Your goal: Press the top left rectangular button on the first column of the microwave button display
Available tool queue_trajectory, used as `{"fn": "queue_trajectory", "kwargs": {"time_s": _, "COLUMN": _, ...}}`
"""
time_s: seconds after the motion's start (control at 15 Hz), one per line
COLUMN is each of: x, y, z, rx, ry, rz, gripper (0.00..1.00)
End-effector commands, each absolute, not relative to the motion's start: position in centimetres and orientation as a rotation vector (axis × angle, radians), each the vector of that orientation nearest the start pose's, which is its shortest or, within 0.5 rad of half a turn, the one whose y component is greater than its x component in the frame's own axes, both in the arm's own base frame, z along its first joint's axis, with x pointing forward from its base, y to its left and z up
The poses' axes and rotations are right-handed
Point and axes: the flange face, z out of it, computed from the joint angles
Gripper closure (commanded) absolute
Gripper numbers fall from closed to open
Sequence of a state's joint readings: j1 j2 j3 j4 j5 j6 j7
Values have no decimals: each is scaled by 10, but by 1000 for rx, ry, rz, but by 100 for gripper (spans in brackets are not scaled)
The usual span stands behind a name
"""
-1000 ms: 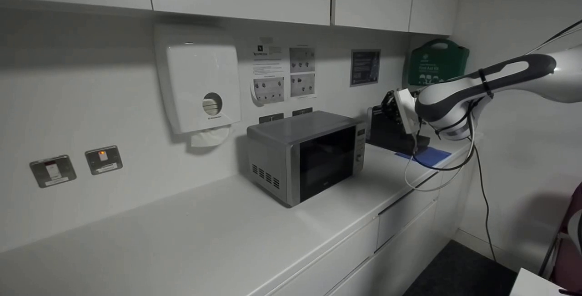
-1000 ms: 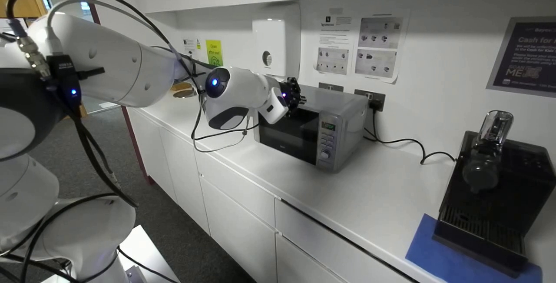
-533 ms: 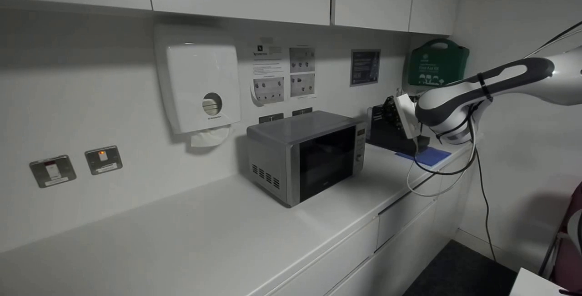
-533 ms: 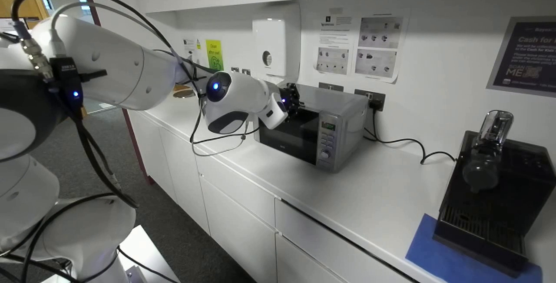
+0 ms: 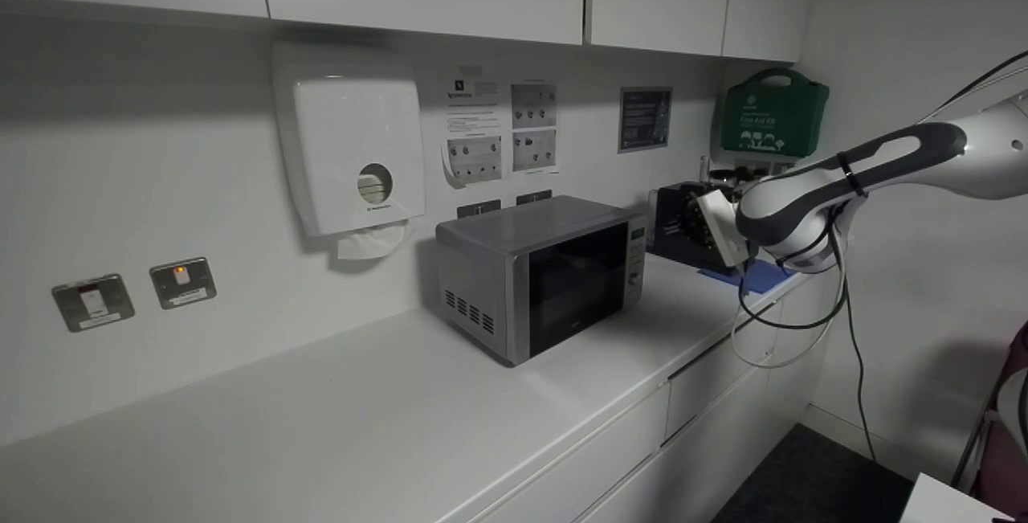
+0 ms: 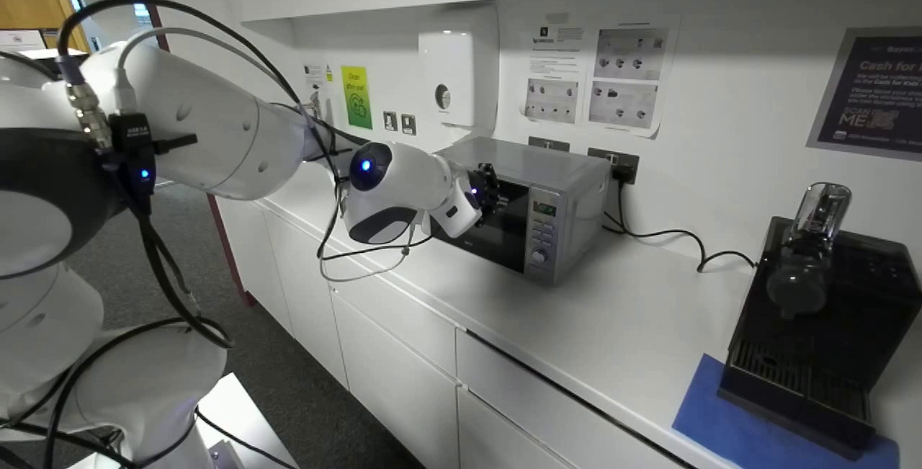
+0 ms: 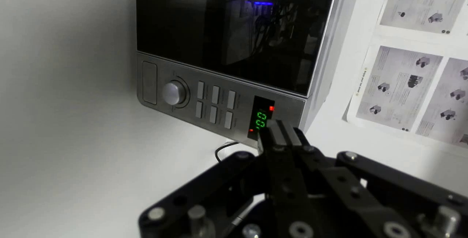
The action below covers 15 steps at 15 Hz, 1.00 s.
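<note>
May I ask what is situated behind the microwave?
In an exterior view, the wall behind the microwave shows two socket plates, one with a black plug. The microwave covers its back and anything standing low behind it.

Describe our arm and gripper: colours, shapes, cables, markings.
The arm is white with rounded segments, dark panels and glowing blue lights. A thick black cable and a thinner grey cable arch over it, and a black strap rings it. The gripper is black and angular, with silver screws and grey fingertips. Lettering on the black box is too small to read.
</note>
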<state>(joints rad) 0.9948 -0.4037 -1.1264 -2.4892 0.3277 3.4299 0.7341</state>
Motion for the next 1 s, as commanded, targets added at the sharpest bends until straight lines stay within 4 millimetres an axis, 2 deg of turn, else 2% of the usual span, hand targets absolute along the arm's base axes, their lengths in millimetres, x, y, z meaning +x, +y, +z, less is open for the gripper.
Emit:
{"fn": "queue_trajectory", "kwargs": {"time_s": 0.0, "x": 483, "y": -144, "z": 463, "rx": -1670, "ry": 1417, "rz": -1113, "gripper": 100}}
{"fn": "queue_trajectory", "kwargs": {"time_s": 0.2, "x": 490, "y": -160, "z": 475, "rx": -1672, "ry": 1417, "rz": -1131, "gripper": 100}}
{"fn": "queue_trajectory", "kwargs": {"time_s": 0.4, "x": 495, "y": -167, "z": 470, "rx": -1679, "ry": 1421, "rz": -1132, "gripper": 100}}
{"fn": "queue_trajectory", "kwargs": {"time_s": 0.93, "x": 511, "y": -175, "z": 430, "rx": -1761, "ry": 1414, "rz": -1089, "gripper": 100}}
